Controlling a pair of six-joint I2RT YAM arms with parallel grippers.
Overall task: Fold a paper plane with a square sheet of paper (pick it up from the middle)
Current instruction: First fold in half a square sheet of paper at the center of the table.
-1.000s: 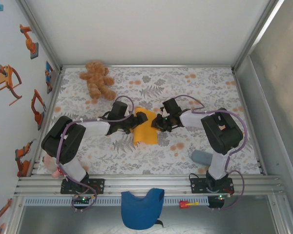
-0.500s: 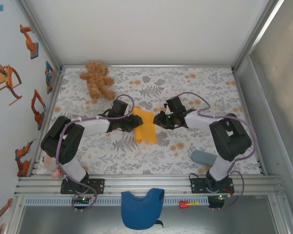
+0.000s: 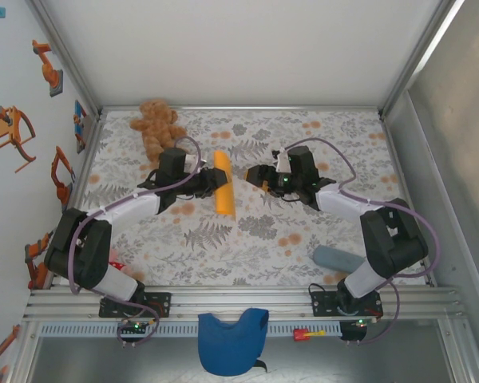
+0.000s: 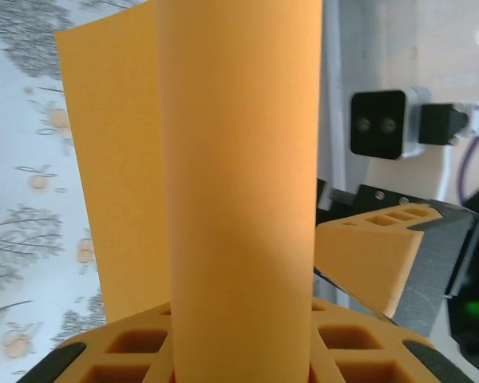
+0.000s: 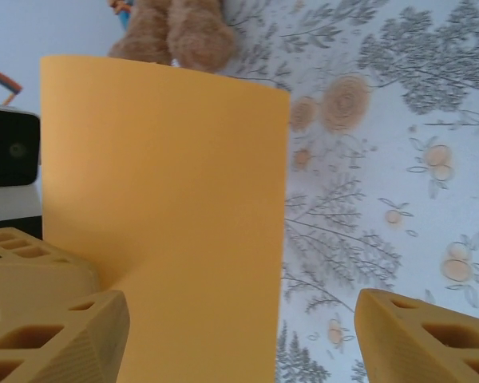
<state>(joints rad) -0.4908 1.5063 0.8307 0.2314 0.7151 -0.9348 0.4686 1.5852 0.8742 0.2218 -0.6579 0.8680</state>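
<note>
The square sheet of paper (image 3: 222, 183) is bright orange and stands lifted off the table, seen nearly edge-on from above. My left gripper (image 3: 211, 182) is shut on its left side. In the left wrist view the sheet (image 4: 231, 175) curves over itself and rises from between the jaws of the left gripper (image 4: 235, 355). My right gripper (image 3: 256, 176) hangs just right of the paper with its jaws wide apart. In the right wrist view the sheet (image 5: 164, 215) stands in front of the open right gripper (image 5: 243, 319), nearer its left finger (image 5: 60, 335); I cannot tell if they touch.
A brown teddy bear (image 3: 158, 130) lies at the back left, close behind the left arm. A grey-blue roll (image 3: 335, 258) rests near the right arm's base. A blue cloth (image 3: 231, 339) hangs over the front rail. Metal frame walls enclose the floral table (image 3: 303, 231).
Both grippers moved toward the back of the table. The left one shut on the paper and raised it from lying flat to standing edge-on. The right one opened and let go.
</note>
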